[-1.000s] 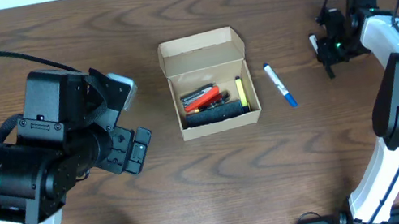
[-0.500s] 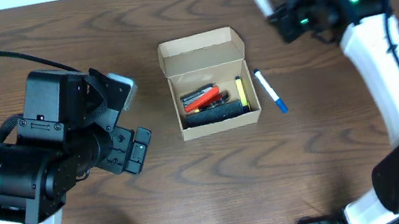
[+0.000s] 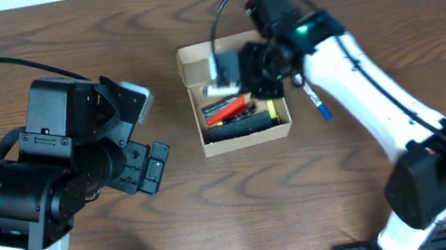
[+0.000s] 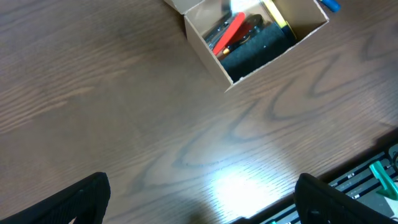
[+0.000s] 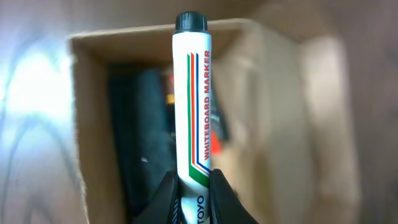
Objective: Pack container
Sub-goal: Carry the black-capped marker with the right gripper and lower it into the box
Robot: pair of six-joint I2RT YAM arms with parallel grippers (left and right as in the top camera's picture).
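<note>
right gripper [image 5: 193,198]: clamped on whiteboard marker [image 5: 191,93], above container [image 3: 246,136]
left gripper [image 4: 202,200]: fingers wide apart, empty, left of container

One box [image 3: 248,138], one held marker [image 5: 191,93], one loose marker [image 3: 321,108]

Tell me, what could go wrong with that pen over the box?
The right gripper pinches the whiteboard marker near its middle, but it might still tilt or slip. The container already holds a black block and a red pen, so the marker may land crosswise and stick up.
</note>
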